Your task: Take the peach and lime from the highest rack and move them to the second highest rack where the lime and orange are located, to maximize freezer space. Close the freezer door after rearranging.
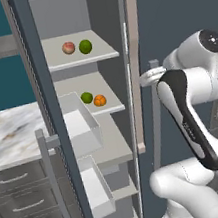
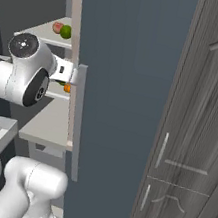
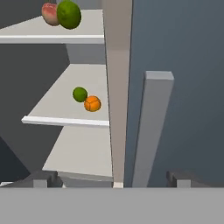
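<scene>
two fruits, peach [image 1: 68, 48] and lime [image 1: 85, 46], sit on the highest rack [image 1: 102, 55]; second lime [image 1: 86, 97] and orange [image 1: 99, 101] on rack below [image 1: 115, 108]. gripper [image 3: 111, 179] open, empty, near freezer door handle [image 3: 151, 127].

Pink round peach [image 1: 69, 48] left of, just beside green round lime [image 1: 85, 46] on top grey freezer shelf [image 1: 105, 54]; smaller green lime [image 1: 86, 97] left of, touching orange round orange [image 1: 99, 101] on second grey shelf [image 1: 113, 107] below.

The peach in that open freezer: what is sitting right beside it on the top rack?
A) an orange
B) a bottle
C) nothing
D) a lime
D: on the highest rack the peach has a green lime next to it; the orange is one rack lower.
</scene>
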### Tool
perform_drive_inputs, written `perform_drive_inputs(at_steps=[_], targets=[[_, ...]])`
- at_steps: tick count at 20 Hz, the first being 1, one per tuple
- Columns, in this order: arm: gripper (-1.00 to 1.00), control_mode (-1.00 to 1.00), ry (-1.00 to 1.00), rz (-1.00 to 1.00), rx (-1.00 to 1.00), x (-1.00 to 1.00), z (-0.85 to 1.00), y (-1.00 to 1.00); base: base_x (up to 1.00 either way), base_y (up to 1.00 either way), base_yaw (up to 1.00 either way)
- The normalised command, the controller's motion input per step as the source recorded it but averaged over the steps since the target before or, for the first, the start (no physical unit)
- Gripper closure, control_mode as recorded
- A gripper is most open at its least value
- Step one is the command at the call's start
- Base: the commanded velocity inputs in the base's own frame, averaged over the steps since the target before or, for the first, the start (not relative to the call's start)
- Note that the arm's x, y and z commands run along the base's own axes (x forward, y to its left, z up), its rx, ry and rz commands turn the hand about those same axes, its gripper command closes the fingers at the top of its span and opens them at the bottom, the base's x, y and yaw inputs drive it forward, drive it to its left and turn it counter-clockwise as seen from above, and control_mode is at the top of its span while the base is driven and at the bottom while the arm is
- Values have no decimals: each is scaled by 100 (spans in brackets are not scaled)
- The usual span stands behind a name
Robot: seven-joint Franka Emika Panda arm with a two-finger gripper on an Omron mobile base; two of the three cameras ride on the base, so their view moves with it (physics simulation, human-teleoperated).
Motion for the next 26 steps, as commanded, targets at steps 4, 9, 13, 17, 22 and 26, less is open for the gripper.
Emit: perform_drive_inputs(at_steps=[4, 9, 13, 17, 22, 26], targets=[[-100, 100, 0, 0, 0, 0, 0, 0, 0, 22, 5], [-100, 100, 0, 0, 0, 0, 0, 0, 0, 22, 26], [-100, 100, 0, 0, 0, 0, 0, 0, 0, 24, 30], [-100, 100, 0, 0, 0, 0, 0, 0, 3, 33, 22], [-100, 100, 0, 0, 0, 0, 0, 0, 30, 63, 5], [-100, 100, 0, 0, 0, 0, 0, 0, 54, 45, 0]])
